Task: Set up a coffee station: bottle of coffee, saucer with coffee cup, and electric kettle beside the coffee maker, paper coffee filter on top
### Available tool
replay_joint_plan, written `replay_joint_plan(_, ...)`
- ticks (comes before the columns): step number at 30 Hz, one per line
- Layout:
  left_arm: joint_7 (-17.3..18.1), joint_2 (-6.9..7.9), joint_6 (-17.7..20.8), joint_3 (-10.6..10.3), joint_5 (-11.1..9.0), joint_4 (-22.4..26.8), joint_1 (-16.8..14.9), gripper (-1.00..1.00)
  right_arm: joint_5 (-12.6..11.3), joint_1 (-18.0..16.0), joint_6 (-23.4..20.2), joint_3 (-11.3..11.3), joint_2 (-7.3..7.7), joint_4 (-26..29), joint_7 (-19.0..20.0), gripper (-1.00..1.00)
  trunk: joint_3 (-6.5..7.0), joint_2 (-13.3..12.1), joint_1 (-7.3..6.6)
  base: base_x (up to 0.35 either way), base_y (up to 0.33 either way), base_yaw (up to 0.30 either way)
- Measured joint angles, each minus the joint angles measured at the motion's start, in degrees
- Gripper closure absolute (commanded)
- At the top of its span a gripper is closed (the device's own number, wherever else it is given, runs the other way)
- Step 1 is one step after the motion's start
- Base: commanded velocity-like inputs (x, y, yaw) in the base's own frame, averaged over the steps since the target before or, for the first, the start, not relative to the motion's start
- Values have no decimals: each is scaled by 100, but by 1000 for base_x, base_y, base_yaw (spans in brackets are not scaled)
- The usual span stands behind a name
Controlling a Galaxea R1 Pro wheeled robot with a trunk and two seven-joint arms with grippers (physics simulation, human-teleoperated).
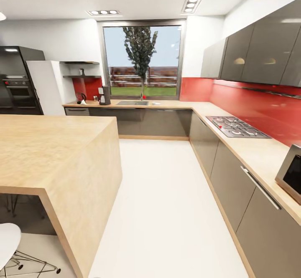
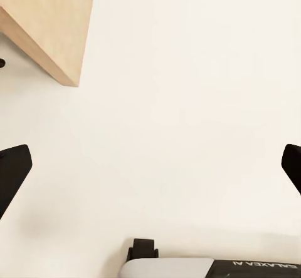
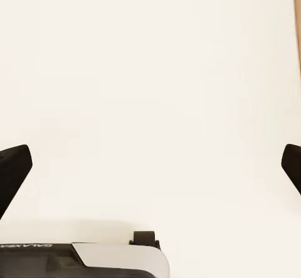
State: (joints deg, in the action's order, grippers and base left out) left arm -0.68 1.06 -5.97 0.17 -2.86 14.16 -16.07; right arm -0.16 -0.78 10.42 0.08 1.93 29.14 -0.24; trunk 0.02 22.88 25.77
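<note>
- Head view, from the left: a black built-in oven (image 1: 19,87) stands in the far left corner, and a large wooden island bar (image 1: 54,152) fills the near left, with a white stool (image 1: 8,238) under its edge.
- Beyond the island, two black wall shelves (image 1: 81,69) hang over the red backsplash (image 1: 251,98).
- The bench (image 1: 167,104), light wood-grain over grey cabinet fronts, runs under the window (image 1: 142,59) and turns down the right side.
- At the bench's far left end stands the coffee maker (image 1: 104,95), tall and black. Just left of it is a rounded dark kettle (image 1: 80,97) with something small and white at its foot, too small to name.
- A sink (image 1: 132,102) is set in the bench below the window; a gas hob (image 1: 236,127) lies along the right run, and a microwave (image 1: 290,173) is at the near right edge.
- White floor (image 1: 167,211) lies between island and bench.
- Left wrist view: the left gripper (image 2: 150,165) is spread wide, holding nothing, over the floor near the island's corner.
- Right wrist view: the right gripper (image 3: 150,165) is likewise spread wide and empty above the floor.
</note>
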Motion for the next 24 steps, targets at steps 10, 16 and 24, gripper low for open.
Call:
replay_joint_plan(10,54,1,1,-7,50,-4,3,-100,0,0,-1,0,0,0,0,-100,0,0,0,0,0,0)
replay_joint_plan(16,82,17,-6,-59,90,2,0,-100,0,0,2,-3,0,5,0,-100,0,1,-2,133,0,0)
replay_joint_plan(24,84,19,-212,-71,90,-2,0,-100,-14,0,-5,-8,0,25,5,-100,0,1,-3,319,0,0)
